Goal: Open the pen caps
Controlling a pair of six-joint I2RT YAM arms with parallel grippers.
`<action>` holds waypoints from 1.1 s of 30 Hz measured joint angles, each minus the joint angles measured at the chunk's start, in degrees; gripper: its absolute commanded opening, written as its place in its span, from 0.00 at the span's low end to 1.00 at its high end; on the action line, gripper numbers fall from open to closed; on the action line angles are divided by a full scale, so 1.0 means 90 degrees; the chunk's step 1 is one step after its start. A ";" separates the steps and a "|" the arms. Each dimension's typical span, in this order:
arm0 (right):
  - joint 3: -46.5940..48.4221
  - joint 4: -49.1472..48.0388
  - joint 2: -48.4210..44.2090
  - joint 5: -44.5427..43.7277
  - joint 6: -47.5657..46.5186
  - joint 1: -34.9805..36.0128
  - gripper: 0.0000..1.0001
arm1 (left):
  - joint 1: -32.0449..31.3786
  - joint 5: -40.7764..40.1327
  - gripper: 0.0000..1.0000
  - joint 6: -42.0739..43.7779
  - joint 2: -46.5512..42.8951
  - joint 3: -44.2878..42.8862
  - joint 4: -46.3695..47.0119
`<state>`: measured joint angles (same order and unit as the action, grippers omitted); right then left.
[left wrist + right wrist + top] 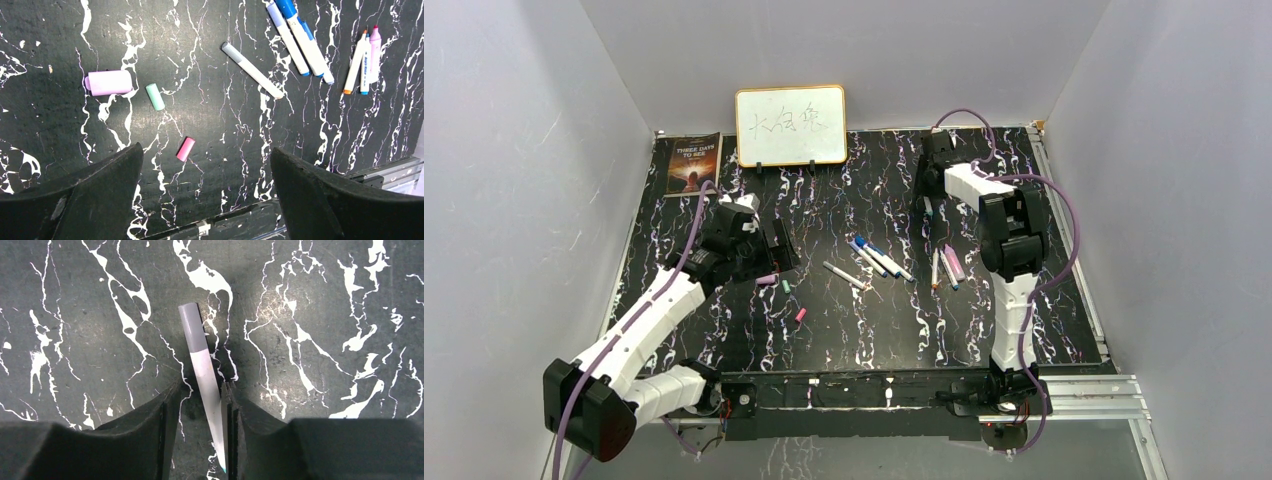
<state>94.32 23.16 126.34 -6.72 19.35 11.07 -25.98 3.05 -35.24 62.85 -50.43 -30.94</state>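
Observation:
My left gripper (207, 200) is open wide and empty, above the table. Three loose pen caps lie ahead of it: a lilac one (107, 82), a teal-green one (155, 96) and a pink one (185, 149). A grey-ended pen (252, 70), blue-ended pens (300, 37) and a pink and white group (362, 62) lie further right. My right gripper (202, 435) is at the far back (927, 200), its jaws slightly apart. A white pen with a grey end and teal butt end lies between them against the right finger, with a gap to the left finger.
A small whiteboard (790, 125) and a book (692, 163) stand at the back of the black marbled table. The pens lie mid-table (879, 258) and right of centre (946, 265). A metal rail (1084, 395) runs along the near edge.

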 measured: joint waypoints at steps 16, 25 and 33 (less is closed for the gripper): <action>-0.0522 0.0517 -0.0532 0.0194 -0.0063 0.0211 0.00 | 0.0000 0.0658 0.99 -0.0095 -0.0146 -0.0002 0.0160; -0.2586 0.0318 -0.3762 0.2528 0.0546 0.0571 0.00 | 0.0000 0.1775 0.99 -0.0947 -0.0418 0.0413 0.1326; -0.3679 -0.0869 -0.5615 0.4350 0.1559 0.1792 0.00 | -0.0005 0.2373 0.98 -0.2016 -0.0716 0.0991 0.2664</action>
<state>61.21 15.33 75.81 32.42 33.39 27.20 -26.02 24.40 -53.39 56.40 -41.52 -6.96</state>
